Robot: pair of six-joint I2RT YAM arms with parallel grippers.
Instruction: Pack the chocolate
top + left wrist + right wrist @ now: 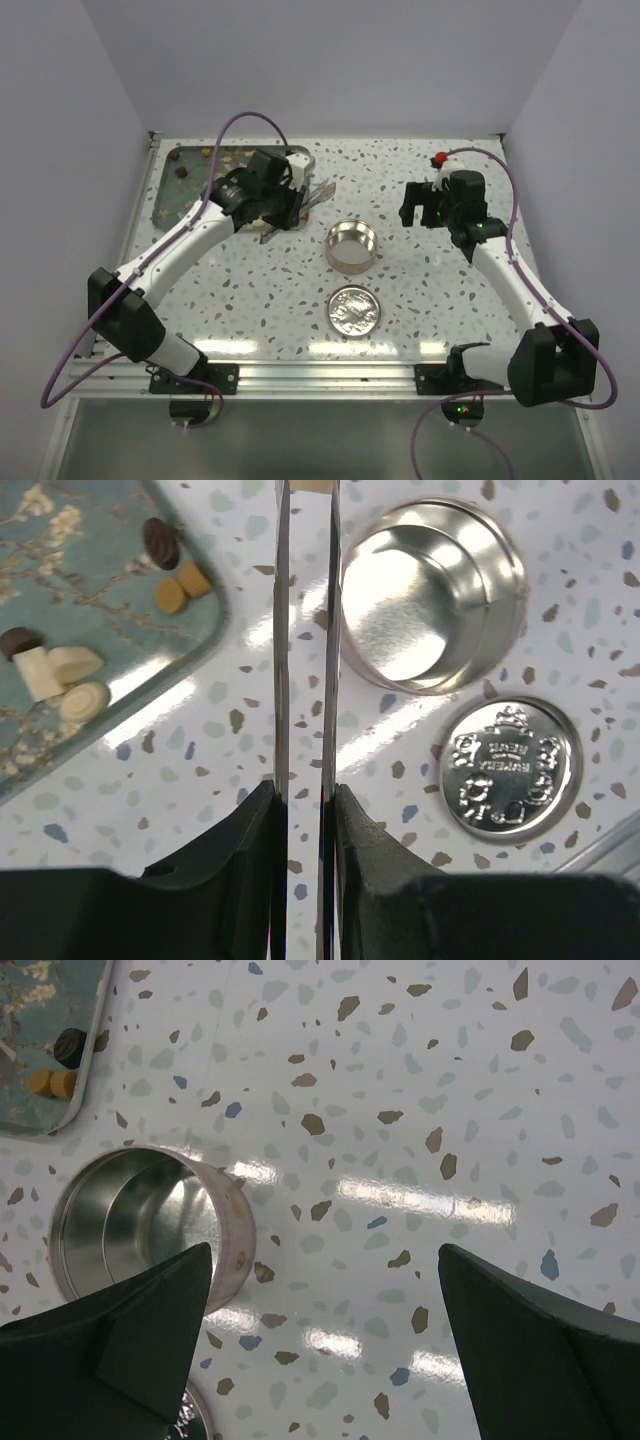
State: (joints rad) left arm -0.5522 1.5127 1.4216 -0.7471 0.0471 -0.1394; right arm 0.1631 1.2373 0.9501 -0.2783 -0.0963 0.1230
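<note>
The chocolate lumps [75,663] lie on a teal rectangular tray with a pale blossom pattern [110,540], which sits at the far left of the speckled white counter [420,290]. The left wrist view shows seven of them: two dark brown rounds, two tan discs side by side, and three pale cream pieces bunched near one of the dark ones. The arm in the top view hides part of the tray, so a full count cannot be told. To the right of the tray, apart from it, stands one round, open, shiny metal tin [430,595], upright on the counter. One round embossed metal lid [510,770] lies flat just in front of the tin, not touching it. The left pincer [305,792] is clamped on one pair of thin metal tongs [282,630], whose two blades run forward close together over the counter between tray and tin. The right pincer [325,1250] hangs over bare counter to the right of the tin, its two dark fingers spread wide apart and gripping nothing.
</note>
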